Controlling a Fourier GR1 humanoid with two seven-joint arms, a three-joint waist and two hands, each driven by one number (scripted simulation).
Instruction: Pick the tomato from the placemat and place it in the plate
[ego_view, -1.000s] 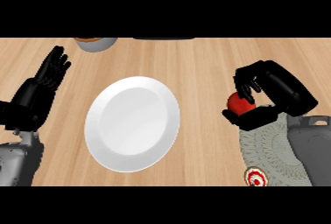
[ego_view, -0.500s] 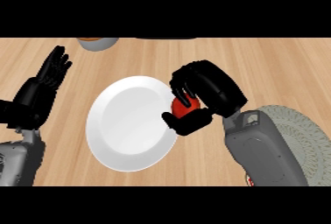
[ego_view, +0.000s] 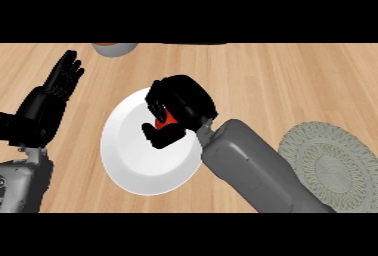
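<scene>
Gripping tomato (ego_view: 168, 119), right hand (ego_view: 181, 105) over plate (ego_view: 125, 150)

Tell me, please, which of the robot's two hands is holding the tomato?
The right hand, over the white plate, is curled round the red tomato. The left hand rests open at the view's left, fingers up, holding nothing.

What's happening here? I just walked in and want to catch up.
The robot's right hand is curled round a red tomato and is holding it over the white plate on the wooden counter. The tomato is mostly hidden by the fingers and has not been let go. The round woven placemat lies at the right with nothing on the part that shows. The left hand rests open at the left edge, fingers up. A bowl shows partly at the top.
</scene>
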